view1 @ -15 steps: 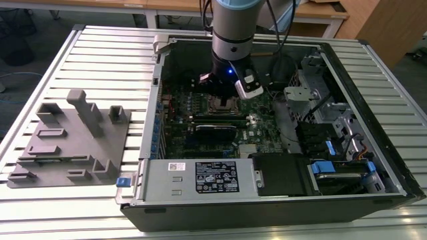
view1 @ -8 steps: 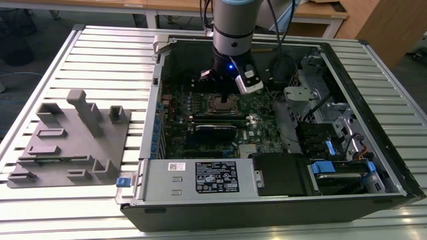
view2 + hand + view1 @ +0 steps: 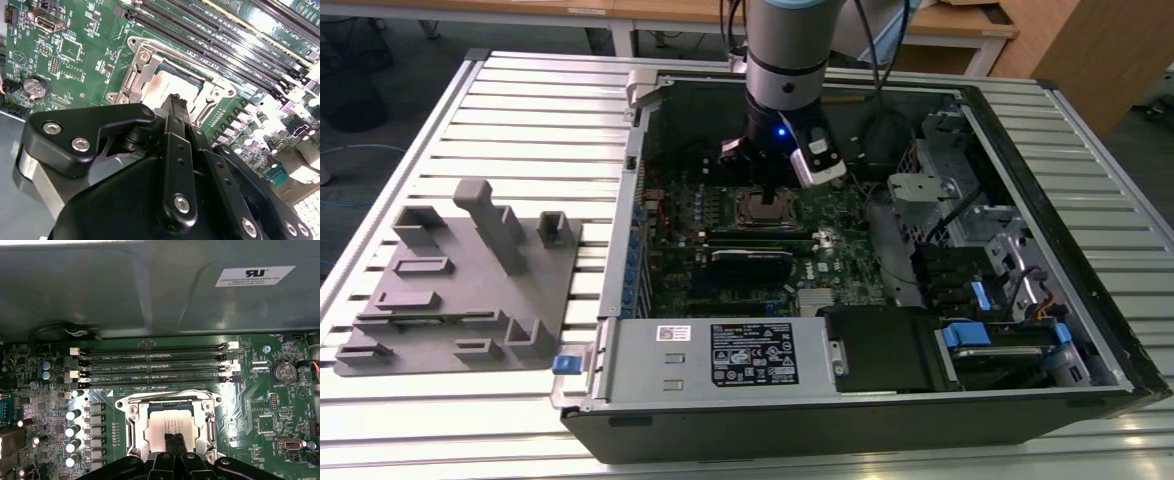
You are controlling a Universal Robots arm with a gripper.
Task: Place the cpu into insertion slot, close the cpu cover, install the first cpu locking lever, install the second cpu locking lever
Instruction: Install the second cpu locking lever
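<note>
A: Where's your cpu [image 3: 170, 426] sitting?

B: In the insertion slot [image 3: 172, 427], framed by the cpu cover [image 3: 131, 416]. Your gripper [image 3: 174, 439] is right above it, fingers [image 3: 169, 444] pinched narrow, holding nothing.

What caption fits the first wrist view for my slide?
Tool poised with closed fingertips over the cpu, seated in the insertion slot below the memory slots.
</note>
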